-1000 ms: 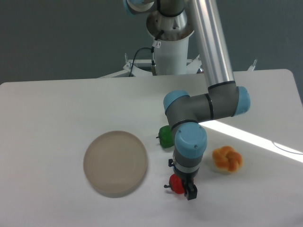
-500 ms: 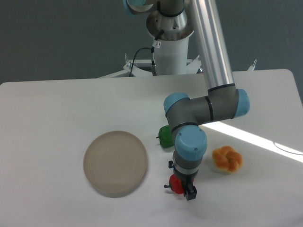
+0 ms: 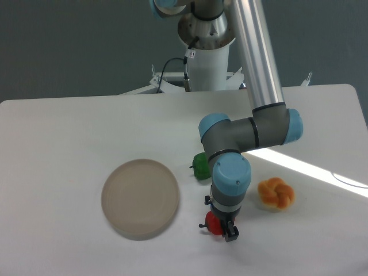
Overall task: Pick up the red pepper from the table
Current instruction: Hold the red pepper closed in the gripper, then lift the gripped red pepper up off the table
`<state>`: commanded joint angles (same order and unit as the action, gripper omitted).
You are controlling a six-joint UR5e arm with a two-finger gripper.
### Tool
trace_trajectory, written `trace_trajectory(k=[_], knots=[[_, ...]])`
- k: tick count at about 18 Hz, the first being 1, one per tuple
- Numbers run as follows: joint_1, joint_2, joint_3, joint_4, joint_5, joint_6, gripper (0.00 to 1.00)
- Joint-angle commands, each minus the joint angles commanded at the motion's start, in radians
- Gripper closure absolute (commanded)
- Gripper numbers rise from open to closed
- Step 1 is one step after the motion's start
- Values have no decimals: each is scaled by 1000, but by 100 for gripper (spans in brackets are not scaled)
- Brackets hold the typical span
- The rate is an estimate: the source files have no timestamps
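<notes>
A: Where is the claw (image 3: 223, 228), and what is it doing?

B: It points straight down near the front edge of the tabletop (image 3: 57, 132), and the red pepper (image 3: 214, 224) sits right at its tip, partly hidden by the wrist. One dark finger shows just to the pepper's right. The far finger is hidden, so I cannot tell whether the claw is pinching the pepper or standing spread around it.

A: What lies around it?

B: The round beige plate (image 3: 140, 198) is to the claw's left, near but apart from the pepper. The green pepper (image 3: 201, 165) is behind the claw, close to the arm's elbow. The knotted bread roll (image 3: 276, 194) is to the claw's right and a little behind.

A: And room at the edges?

B: Bare white surface runs to the right of the claw and, beyond the plate, to the left. The strip in front of the claw is narrow
</notes>
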<state>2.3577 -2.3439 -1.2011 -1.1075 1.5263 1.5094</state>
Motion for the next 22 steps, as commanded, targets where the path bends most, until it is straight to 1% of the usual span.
trace_trajectory(k=[1,4,7,9,12,14,18,20,22], knots=[[0,0,0,0,0,0,31],[0,2,2,-2,-2,0,41],[2,5,15,-2,-2,0,44],[3,12,21,-3,0,0,45],[5,50,20,-23,3,2,44],[11,80,23,-66,3,6,45],[18,172,25,-178,5,8,44],[18,198,17,-199,5,12,44],[29,207,18,-201,5,14,44]])
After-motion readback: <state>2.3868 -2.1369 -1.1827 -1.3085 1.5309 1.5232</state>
